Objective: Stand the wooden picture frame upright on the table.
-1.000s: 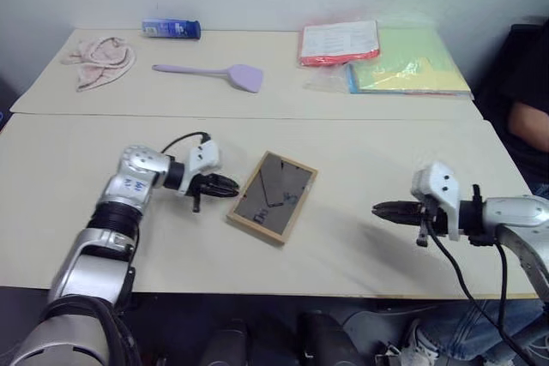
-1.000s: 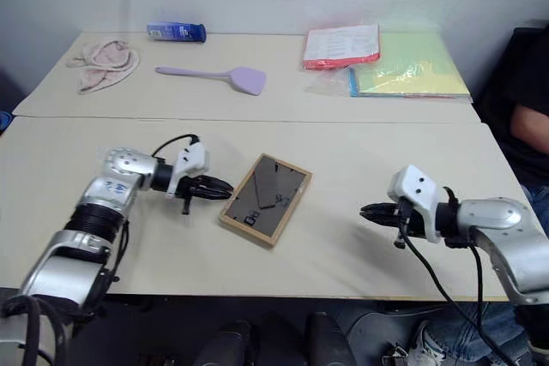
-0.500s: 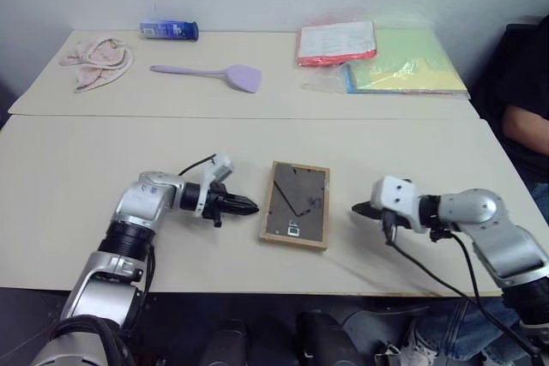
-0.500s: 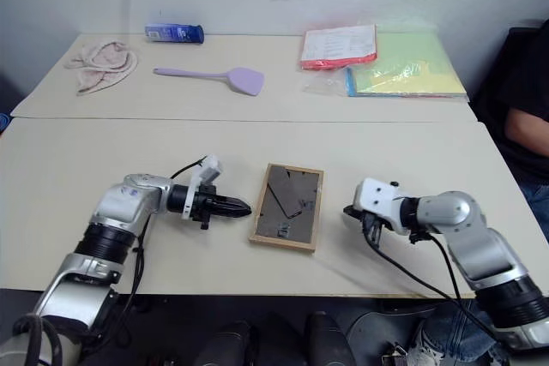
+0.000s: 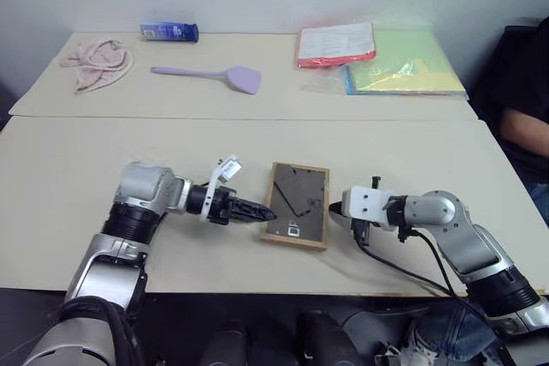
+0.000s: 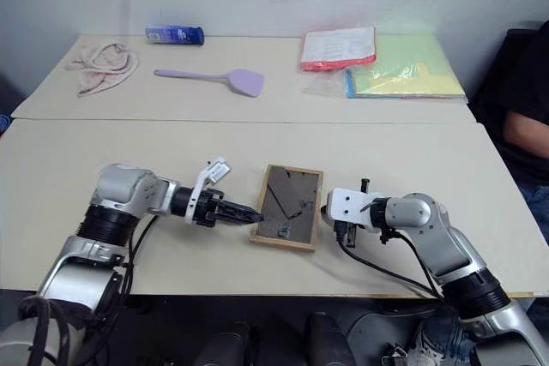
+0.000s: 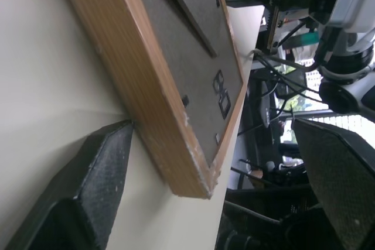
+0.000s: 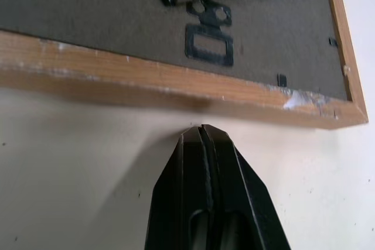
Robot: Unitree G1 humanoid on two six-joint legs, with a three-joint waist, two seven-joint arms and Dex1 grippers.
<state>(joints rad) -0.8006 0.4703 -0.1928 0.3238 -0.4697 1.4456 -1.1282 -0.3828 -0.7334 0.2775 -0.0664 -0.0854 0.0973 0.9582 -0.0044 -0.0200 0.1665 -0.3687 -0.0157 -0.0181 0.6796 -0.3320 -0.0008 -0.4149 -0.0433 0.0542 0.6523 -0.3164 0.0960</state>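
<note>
The wooden picture frame (image 5: 296, 205) lies flat on the near table (image 5: 86, 160), dark grey back and stand flap facing up. My left gripper (image 5: 262, 213) is open at the frame's near left corner. In the left wrist view that corner (image 7: 193, 162) sits between the spread fingers (image 7: 88, 203). My right gripper (image 5: 335, 208) is shut, its tips just off the frame's right edge. The right wrist view shows the closed fingertips (image 8: 202, 136) almost against the wooden border (image 8: 146, 80); I cannot tell whether they touch.
On the far table lie a purple spatula (image 5: 210, 73), a blue packet (image 5: 169, 31), a pink cloth (image 5: 96, 59), and red (image 5: 339, 43) and green folders (image 5: 407, 66). A person (image 5: 525, 117) sits at the right edge. A seam (image 5: 257, 118) separates the two tabletops.
The frame has turned from slanted to nearly square with the table edge. My left gripper opened and came to the frame's left corner. My right gripper moved left up to its right edge.
</note>
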